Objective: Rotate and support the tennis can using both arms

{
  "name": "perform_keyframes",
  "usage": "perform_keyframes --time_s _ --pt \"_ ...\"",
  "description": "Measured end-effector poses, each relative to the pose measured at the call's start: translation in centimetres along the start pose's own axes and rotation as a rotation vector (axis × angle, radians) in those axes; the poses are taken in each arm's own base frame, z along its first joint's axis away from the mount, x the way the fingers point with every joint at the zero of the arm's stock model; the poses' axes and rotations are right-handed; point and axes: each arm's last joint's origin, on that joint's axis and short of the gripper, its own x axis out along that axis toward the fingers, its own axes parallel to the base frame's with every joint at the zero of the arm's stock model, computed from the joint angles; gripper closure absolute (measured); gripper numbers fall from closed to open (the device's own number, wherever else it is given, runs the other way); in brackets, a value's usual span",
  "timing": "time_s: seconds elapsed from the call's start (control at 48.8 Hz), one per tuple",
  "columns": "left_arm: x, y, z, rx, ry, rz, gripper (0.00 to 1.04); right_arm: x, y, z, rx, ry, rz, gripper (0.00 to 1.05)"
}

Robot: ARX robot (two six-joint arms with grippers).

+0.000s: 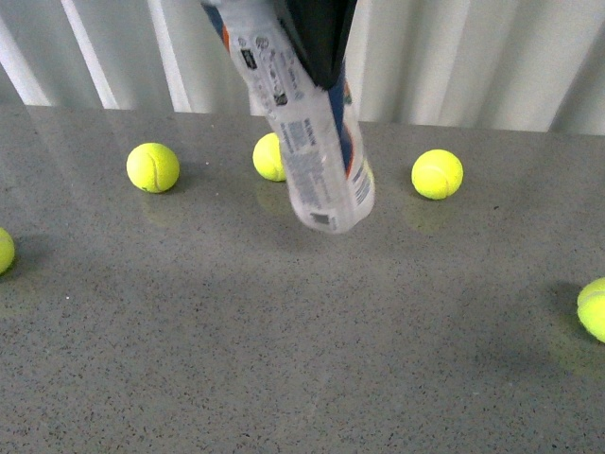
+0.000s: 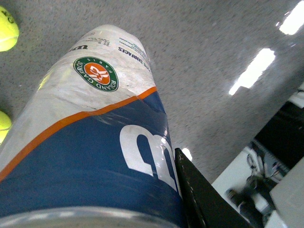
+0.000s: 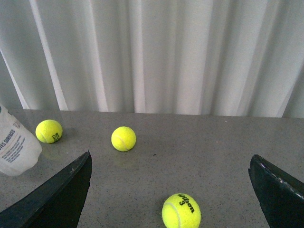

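The left end effector [image 1: 319,43] pinches the tilted tennis can [image 1: 317,161]. The right end effector [image 3: 170,159] is spread and empty. Next it should support the can.

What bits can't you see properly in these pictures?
1. Front view: the top of the tennis can is cut off by the picture's top edge and covered by a black finger.
2. Front view: one tennis ball is half hidden behind the can.
3. Left wrist view: the can fills the picture, so only one finger shows.
4. The label print is too small to read.
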Motion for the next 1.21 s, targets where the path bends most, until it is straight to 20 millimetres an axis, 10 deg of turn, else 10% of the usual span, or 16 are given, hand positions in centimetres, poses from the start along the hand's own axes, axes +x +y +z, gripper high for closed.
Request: perform_keyframes --time_s 0.246,0.82,1.21 --pt "5.8 3.1 1.7 0.072 0.148 0.070 1.01 0.0 0.0 0.0 0.000 0.000 0.000 0.07" --pt "10.0 2.7 0.1 0.143 0.222 -0.014 1.01 0.0 0.0 0.0 0.000 0.000 0.000 0.07" --pt "8.3 3.2 2.2 0.134 0.136 -0.032 0.47 0.0 0.0 0.0 0.000 0.000 0.000 0.07"
